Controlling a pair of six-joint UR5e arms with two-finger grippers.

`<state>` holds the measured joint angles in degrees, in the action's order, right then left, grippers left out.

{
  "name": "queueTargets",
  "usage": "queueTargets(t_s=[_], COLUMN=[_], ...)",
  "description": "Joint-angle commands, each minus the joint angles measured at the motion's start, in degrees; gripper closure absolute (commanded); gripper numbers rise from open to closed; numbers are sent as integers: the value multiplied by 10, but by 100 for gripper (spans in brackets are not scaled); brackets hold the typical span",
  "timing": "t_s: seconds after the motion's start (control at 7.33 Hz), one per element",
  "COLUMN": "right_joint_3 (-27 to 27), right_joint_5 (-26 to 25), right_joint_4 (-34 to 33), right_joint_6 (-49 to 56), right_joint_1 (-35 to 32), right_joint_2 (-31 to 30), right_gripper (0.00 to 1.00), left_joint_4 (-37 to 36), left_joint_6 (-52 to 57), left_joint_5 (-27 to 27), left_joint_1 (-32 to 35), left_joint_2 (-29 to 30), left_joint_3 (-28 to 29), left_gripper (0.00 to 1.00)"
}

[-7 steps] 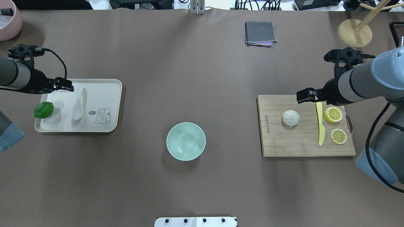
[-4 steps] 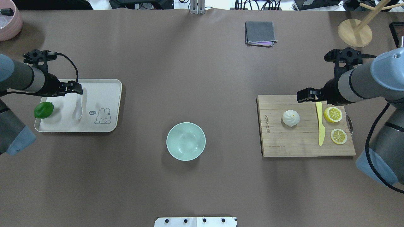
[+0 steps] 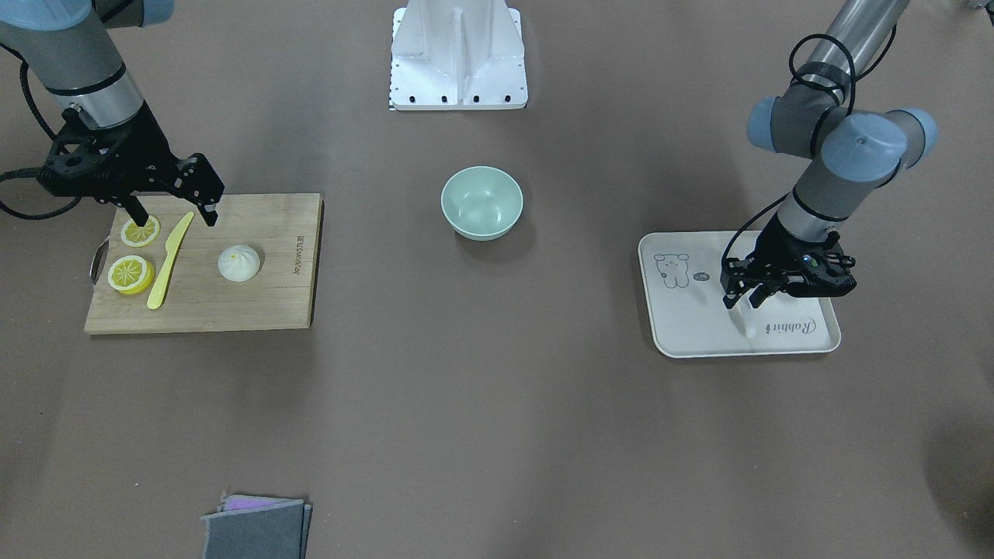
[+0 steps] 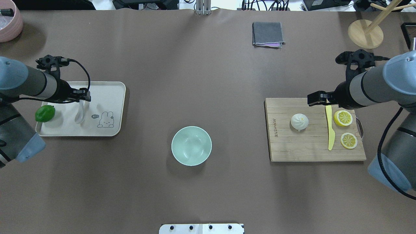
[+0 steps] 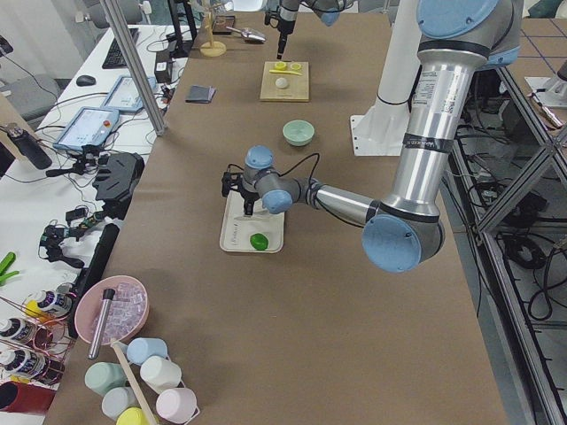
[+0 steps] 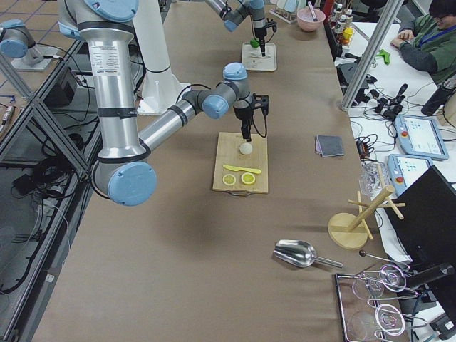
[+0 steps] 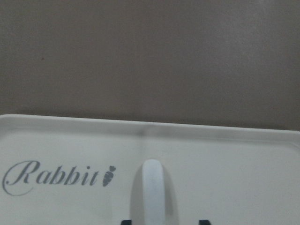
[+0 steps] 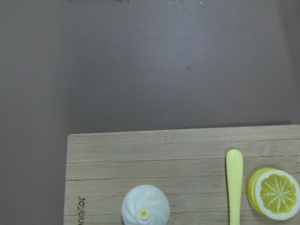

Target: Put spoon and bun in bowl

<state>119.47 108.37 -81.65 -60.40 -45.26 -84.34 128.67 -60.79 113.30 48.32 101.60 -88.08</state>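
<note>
Brown-covered table point(image 4: 227, 188), white side desk point(image 5: 27, 199) holding a tablet point(image 5: 86, 129), aluminium frame post point(image 5: 133, 71), tiled floor point(image 5: 542, 27).

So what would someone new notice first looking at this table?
The empty mint-green bowl sits alone mid-table. At one end the left gripper, closing, hangs over the white spoon on the cream tray; at the other the open right gripper hovers above the cutting board holding the bun, lemon slices and a yellow knife.

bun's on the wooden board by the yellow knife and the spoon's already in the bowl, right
No: the spoon lies on the cream tray, not in the bowl, per the overhead view. The bun is on the wooden board by the yellow knife.
</note>
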Motion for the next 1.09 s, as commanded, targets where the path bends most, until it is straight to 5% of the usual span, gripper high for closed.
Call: queueTargets(t_s=[0.0,0.55,0.95], right_joint_3=[0,0,0], right_joint_5=[-8,-9,-9], right_joint_4=[0,0,0], right_joint_6=[-1,-2,-2], right_joint_1=[2,5,6], right_joint_2=[-1,0,0], right_gripper=[0,0,0], left_joint_4=[0,-2,-3], left_joint_6=[2,5,5], left_joint_5=[-1,-2,-6], left_joint_1=[-2,-2,-2], left_joint_2=[0,-3,-3], left_joint_3=[0,2,5], left_gripper=[53,53,65])
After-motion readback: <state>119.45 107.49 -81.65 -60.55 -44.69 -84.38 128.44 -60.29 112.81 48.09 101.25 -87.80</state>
